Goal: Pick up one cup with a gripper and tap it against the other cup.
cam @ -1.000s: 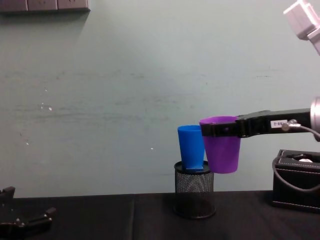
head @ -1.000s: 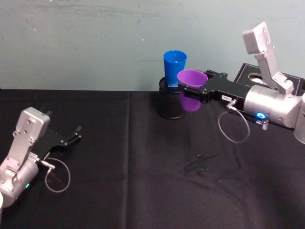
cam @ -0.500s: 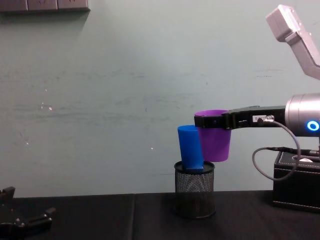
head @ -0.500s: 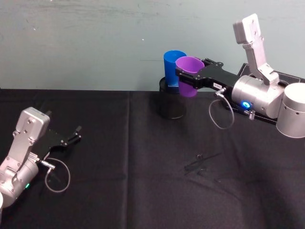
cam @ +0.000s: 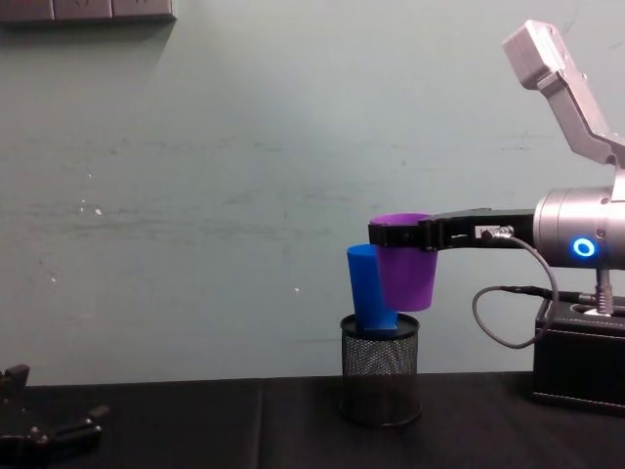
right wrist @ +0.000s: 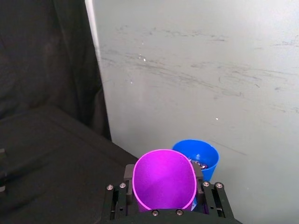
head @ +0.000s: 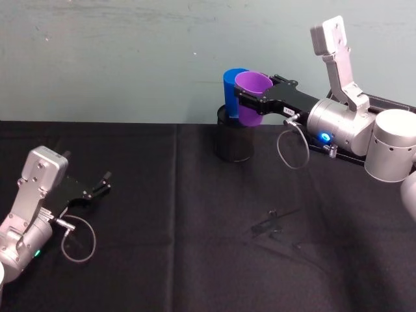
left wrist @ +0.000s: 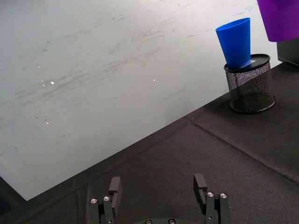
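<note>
The purple cup [head: 251,99] [cam: 405,264] [right wrist: 164,181] hangs in the air, and my right gripper [head: 255,98] [cam: 398,234] is shut on it just below its rim. It is close to the blue cup [head: 231,89] [cam: 369,288] [right wrist: 202,157] [left wrist: 235,41], partly covering it in the chest view. The blue cup stands on the closed top of the upturned black wire-mesh pen holder [head: 233,140] [cam: 380,383] [left wrist: 249,85]. My left gripper [head: 102,182] [left wrist: 158,192] hangs open above the black cloth at the near left, far from both cups.
A black box [head: 344,97] [cam: 579,357] stands at the back right behind my right arm. A small dark clip-like object [head: 270,223] lies on the black cloth [head: 195,260] in the middle. The pale wall runs close behind the pen holder.
My right gripper has carried the purple cup leftward and back, from beside the blue cup to nearer it. The left arm has not moved.
</note>
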`<state>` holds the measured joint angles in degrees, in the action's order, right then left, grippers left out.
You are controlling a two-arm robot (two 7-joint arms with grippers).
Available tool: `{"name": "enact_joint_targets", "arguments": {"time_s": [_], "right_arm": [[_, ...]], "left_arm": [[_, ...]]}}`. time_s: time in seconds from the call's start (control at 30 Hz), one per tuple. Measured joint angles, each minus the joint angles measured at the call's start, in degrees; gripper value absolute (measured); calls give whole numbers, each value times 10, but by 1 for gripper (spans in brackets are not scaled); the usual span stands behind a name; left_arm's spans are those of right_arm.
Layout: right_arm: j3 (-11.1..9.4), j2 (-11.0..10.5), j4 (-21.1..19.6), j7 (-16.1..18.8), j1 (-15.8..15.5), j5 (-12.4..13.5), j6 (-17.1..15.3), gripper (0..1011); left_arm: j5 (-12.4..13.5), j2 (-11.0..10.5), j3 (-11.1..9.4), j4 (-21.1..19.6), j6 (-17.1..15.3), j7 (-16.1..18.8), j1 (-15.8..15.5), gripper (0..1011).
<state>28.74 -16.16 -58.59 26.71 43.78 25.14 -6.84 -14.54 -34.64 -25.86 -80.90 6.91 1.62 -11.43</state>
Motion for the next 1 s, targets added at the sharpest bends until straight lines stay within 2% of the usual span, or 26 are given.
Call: {"name": "enact_joint_targets", "arguments": {"time_s": [0.2, 0.6, 1.0], "right_arm": [[-5, 8, 10, 5, 4, -6, 2, 723], [-12, 37, 71, 22, 36, -27, 18, 722], [-20, 57, 118, 31, 59, -42, 36, 723]], "left_arm": [[0, 0, 0, 0, 0, 0, 0, 1011], [0, 0, 0, 0, 0, 0, 0, 1011], [0, 0, 0, 0, 0, 0, 0, 1011]]}}
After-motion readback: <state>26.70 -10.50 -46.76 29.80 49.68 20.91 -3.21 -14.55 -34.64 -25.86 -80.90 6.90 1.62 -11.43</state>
